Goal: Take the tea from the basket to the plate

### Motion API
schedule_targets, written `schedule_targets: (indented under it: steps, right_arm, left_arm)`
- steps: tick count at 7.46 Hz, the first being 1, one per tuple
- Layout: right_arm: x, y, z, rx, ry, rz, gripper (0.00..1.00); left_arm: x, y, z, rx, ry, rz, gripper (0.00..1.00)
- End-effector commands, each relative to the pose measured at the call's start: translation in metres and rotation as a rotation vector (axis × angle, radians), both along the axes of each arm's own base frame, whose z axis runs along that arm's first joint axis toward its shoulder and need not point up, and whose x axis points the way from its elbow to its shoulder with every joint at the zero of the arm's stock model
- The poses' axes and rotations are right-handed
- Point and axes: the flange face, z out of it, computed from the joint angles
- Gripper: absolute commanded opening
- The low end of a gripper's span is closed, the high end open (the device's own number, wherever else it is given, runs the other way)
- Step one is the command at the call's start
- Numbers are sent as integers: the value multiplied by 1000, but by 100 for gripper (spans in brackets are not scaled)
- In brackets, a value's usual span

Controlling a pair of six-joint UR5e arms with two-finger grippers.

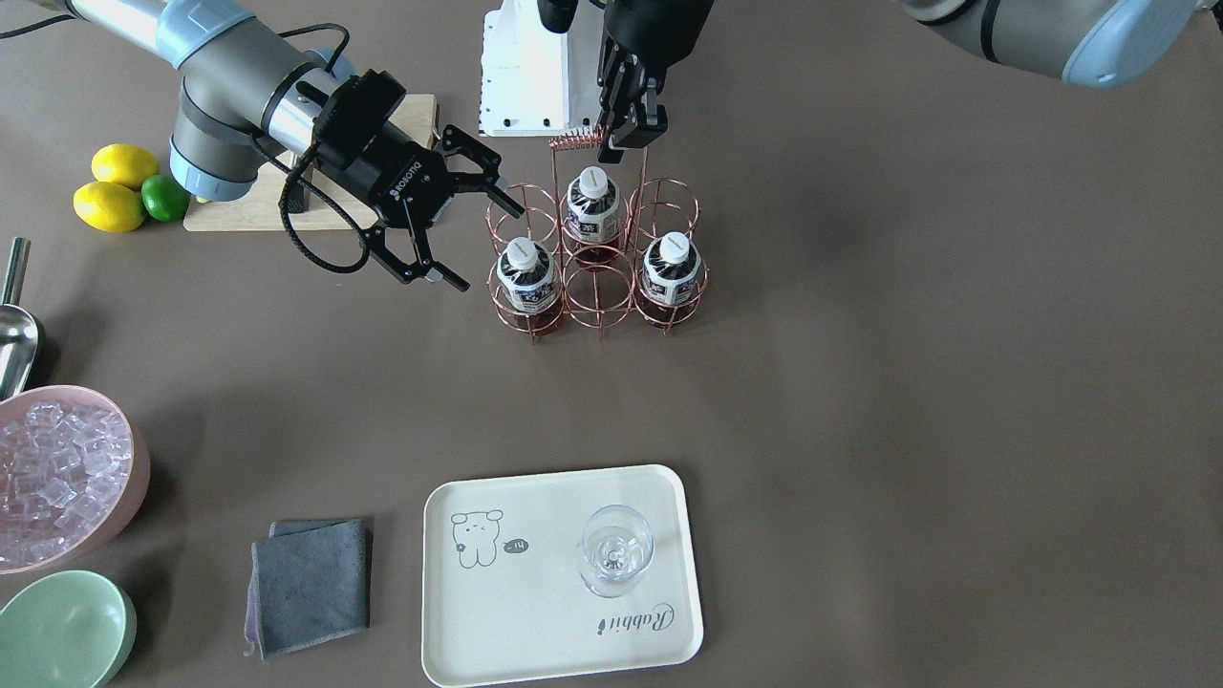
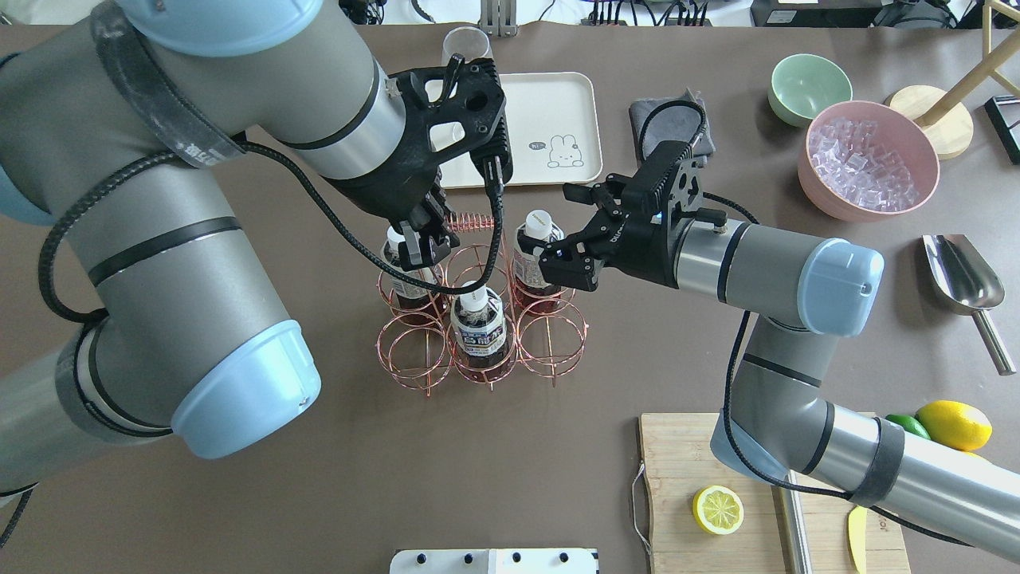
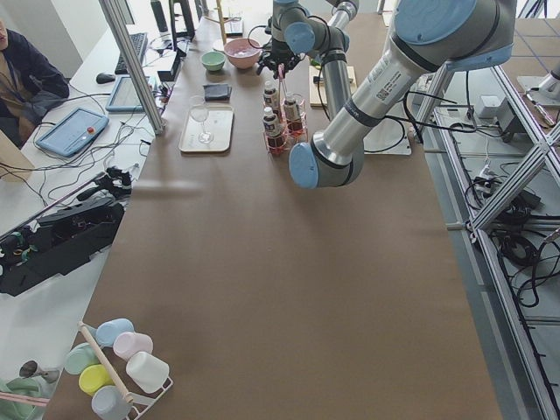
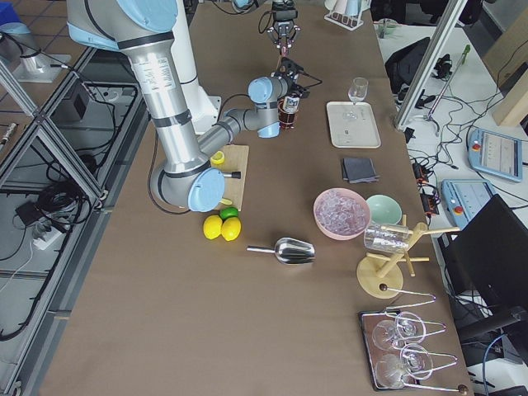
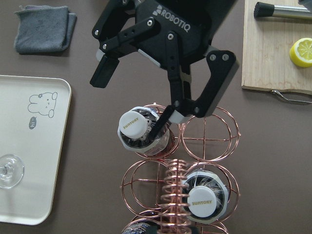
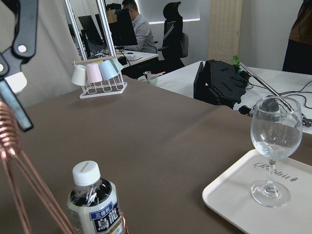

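Note:
The copper wire basket [image 1: 597, 287] stands mid-table with three tea bottles in its cells [image 1: 525, 275] [image 1: 593, 205] [image 1: 672, 268]. My left gripper [image 1: 626, 134] is shut on the end of the coiled handle [image 2: 470, 219]. My right gripper [image 1: 482, 244] is open at cap height next to one bottle [image 2: 535, 239]. In the left wrist view one finger [image 5: 161, 127] lies right beside that bottle's white cap [image 5: 135, 126]. The cream plate [image 1: 535, 612] lies apart from the basket and holds a clear stemmed glass [image 1: 615, 549].
A grey cloth [image 1: 311, 585], a green bowl [image 1: 62, 631] and a pink bowl of ice [image 1: 57, 473] sit beside the plate. A metal scoop [image 2: 964, 279], lemons and a lime [image 1: 164, 200], and a cutting board [image 2: 717, 478] with a lemon half are on my right.

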Motion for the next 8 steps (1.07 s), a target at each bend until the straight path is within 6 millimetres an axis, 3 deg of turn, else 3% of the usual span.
schedule_targets:
  steps: [1,5,6,8]
  right_arm:
    - [-15,14,2,-6,1,-6,100]
    - [-18,9,8,24,36,25,98]
    - [-22,8,14,19,47,28,82]
    - [-23,5,18,50,74,47,31]
  left_arm:
    - [3,-2,1,-4,-5,0,0]
    - [3,-3,1,-3,-2,1,0]
    - [4,-3,0,-2,-1,1,0]
    - [4,-3,0,-1,-1,2,0]
